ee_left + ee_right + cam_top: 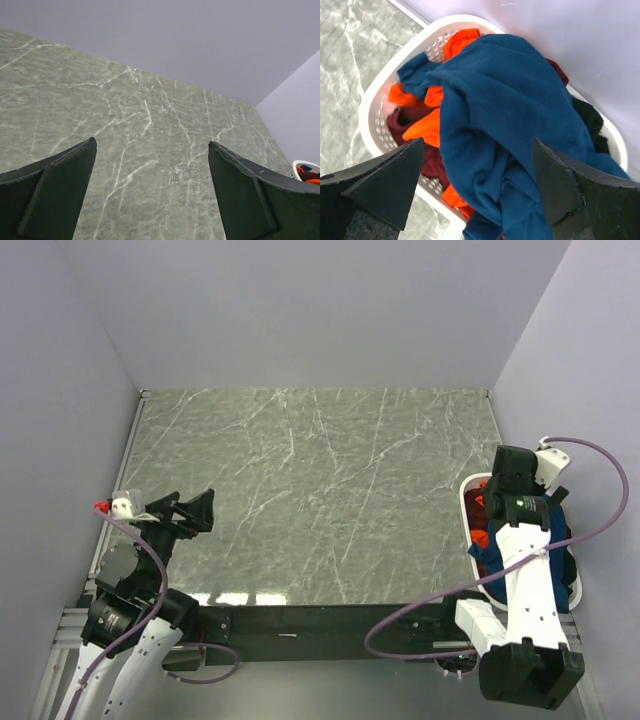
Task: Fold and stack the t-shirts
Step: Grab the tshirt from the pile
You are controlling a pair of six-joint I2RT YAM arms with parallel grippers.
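The t-shirts lie crumpled in a heap inside a white basket (374, 95). A blue t-shirt (520, 100) is on top, spilling over the left rim. Under it are an orange t-shirt (422, 126), a maroon one (402, 120) and a dark one (590, 117). My right gripper (477, 150) hangs just above the blue cloth, open, nothing between its fingers. My left gripper (151, 145) is open and empty over bare marble at the table's near left (203, 512). In the top view the right arm covers most of the heap; blue cloth (488, 560) and orange cloth (482, 508) show beside it.
The basket (466, 502) stands at the table's right edge against the right wall. The green marble table (320, 490) is boxed in by pale walls at the left, back and right. The basket's rim (301, 164) shows at the far right of the left wrist view.
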